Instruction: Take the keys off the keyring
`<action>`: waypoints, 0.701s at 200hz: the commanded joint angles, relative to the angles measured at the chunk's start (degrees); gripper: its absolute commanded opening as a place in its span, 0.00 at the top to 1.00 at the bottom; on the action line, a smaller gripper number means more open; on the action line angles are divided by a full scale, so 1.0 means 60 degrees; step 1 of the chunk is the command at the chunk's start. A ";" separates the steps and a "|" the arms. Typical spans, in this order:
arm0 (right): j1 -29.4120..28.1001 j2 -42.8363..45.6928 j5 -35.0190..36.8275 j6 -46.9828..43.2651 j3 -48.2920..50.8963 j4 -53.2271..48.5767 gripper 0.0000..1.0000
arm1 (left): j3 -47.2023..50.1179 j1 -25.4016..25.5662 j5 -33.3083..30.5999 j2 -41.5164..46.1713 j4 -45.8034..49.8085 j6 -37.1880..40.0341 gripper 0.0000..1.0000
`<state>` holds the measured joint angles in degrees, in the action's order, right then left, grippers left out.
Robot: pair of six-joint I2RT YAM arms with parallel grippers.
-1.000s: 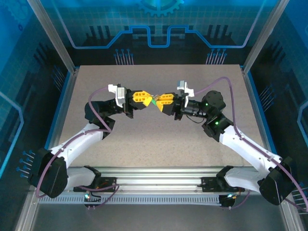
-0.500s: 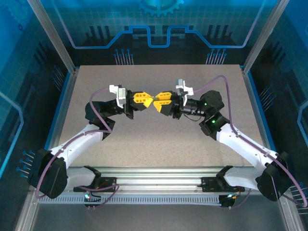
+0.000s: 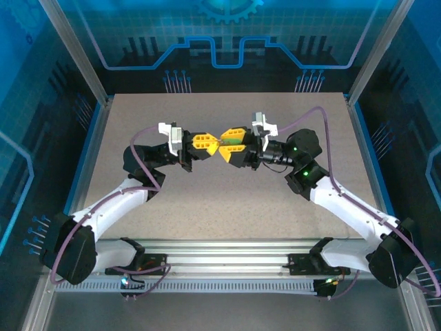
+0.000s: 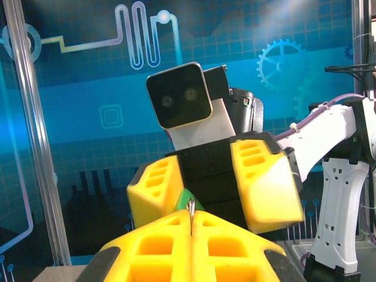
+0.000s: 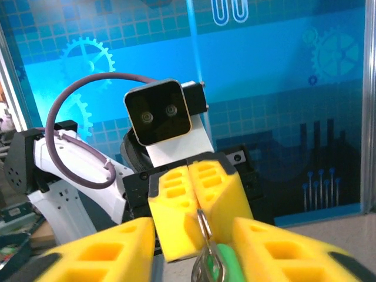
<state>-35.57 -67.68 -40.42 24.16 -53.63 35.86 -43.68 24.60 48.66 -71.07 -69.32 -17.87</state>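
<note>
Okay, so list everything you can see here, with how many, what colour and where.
keyring: one, silver metal, held above mid-table where the two arms meet
green piece: one, green, at the keyring; key or tag, cannot tell
table: one, speckled beige, under both arms
backdrop panels: several, blue with gear and circuit prints, around the table
frame posts: two, aluminium, rising from the far corners
cables: two, purple, one looping along each arm
left gripper: one, yellow fingers, shut on the keyring
right gripper: one, yellow fingers, open either side of the green piece, facing the left gripper
</note>
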 commanded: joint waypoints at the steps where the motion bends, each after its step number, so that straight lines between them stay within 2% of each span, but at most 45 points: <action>1: -0.0125 0.0613 0.0612 -0.0725 0.0079 -0.0754 0.47 | -0.0012 0.0012 -0.0142 0.0125 0.0021 0.0242 1.00; 23: -0.0121 0.1011 0.1353 -0.1312 0.0130 -0.1745 0.40 | -0.0044 0.0008 -0.0096 0.0169 0.0224 0.0337 1.00; 38: -0.0148 0.1197 0.1683 -0.1474 0.0193 -0.1940 0.39 | -0.0026 0.0014 -0.0085 0.0212 0.0381 0.0419 1.00; 64: -0.0234 0.1102 0.1820 -0.1595 -0.0019 -0.2477 0.37 | -0.0051 0.0016 -0.0111 0.0258 0.0466 0.0487 1.00; 98: -0.0295 0.0917 0.1771 -0.1495 0.0129 -0.2350 0.35 | -0.0059 0.0009 -0.0138 0.0331 0.0494 0.0519 1.00; 140: -0.0206 0.0767 0.1026 -0.1131 0.0310 -0.1742 0.44 | -0.0059 0.0016 0.0048 0.0276 0.0153 0.0181 1.00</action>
<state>-36.42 -62.61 -31.81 16.60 -52.16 22.87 -43.68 24.60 48.69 -70.61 -65.91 -16.40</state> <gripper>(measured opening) 0.575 0.053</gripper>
